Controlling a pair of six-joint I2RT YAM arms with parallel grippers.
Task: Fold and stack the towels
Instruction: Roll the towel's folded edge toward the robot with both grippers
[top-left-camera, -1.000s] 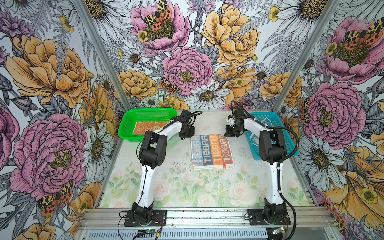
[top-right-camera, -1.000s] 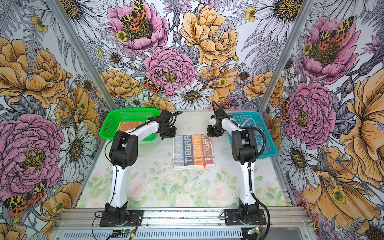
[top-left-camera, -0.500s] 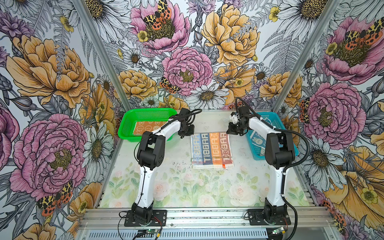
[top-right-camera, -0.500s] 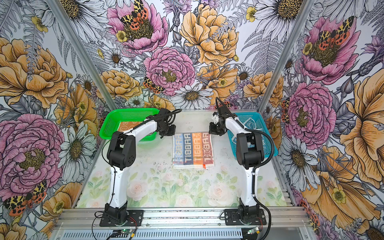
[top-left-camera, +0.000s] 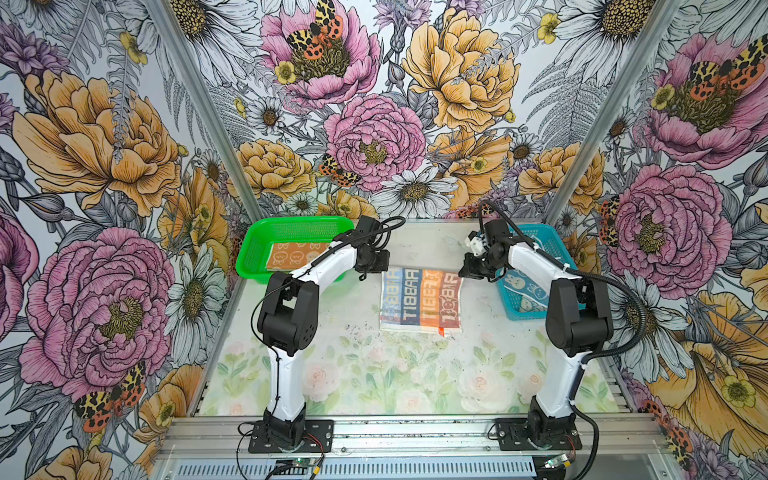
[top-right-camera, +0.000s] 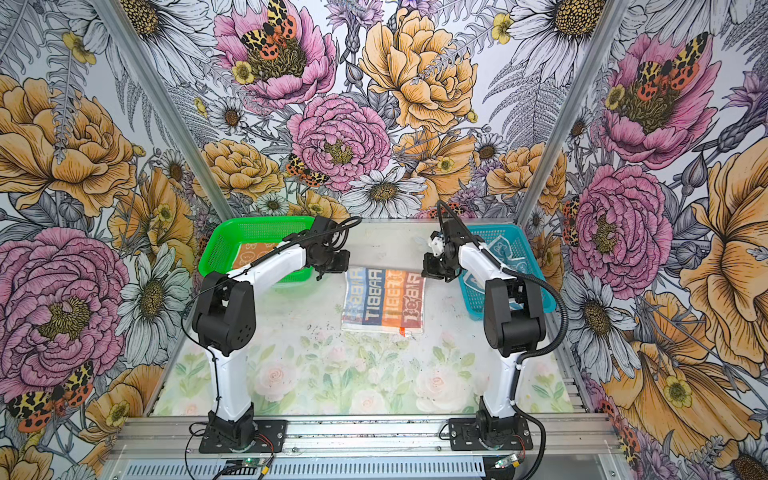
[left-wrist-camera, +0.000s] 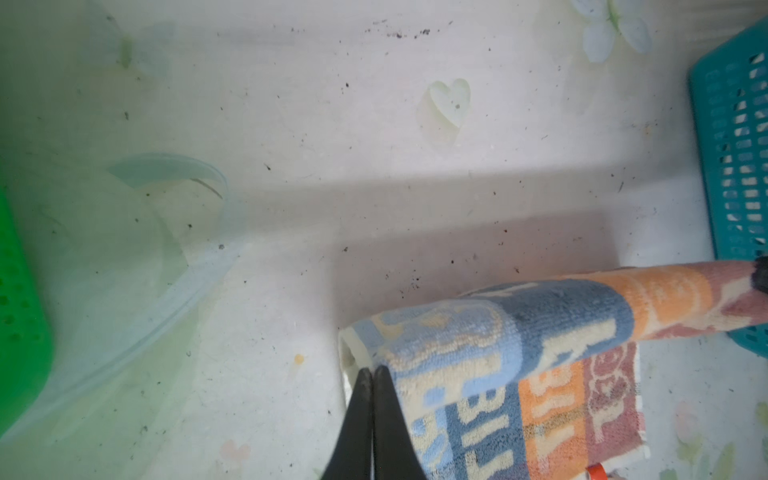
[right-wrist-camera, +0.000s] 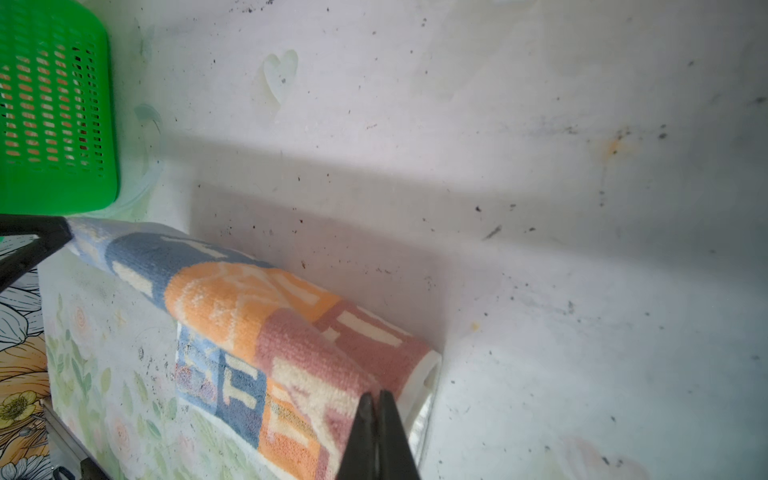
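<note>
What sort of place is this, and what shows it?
Probably a robot test booth: left arm and right arm bolted to a metal rail, flower-printed wall panels around the table, a green basket and blue basket.

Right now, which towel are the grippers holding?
The striped towel on the table: left gripper and right gripper pinch its far corners. The orange towel lies in the green basket, the blue towel in the blue basket.
</note>
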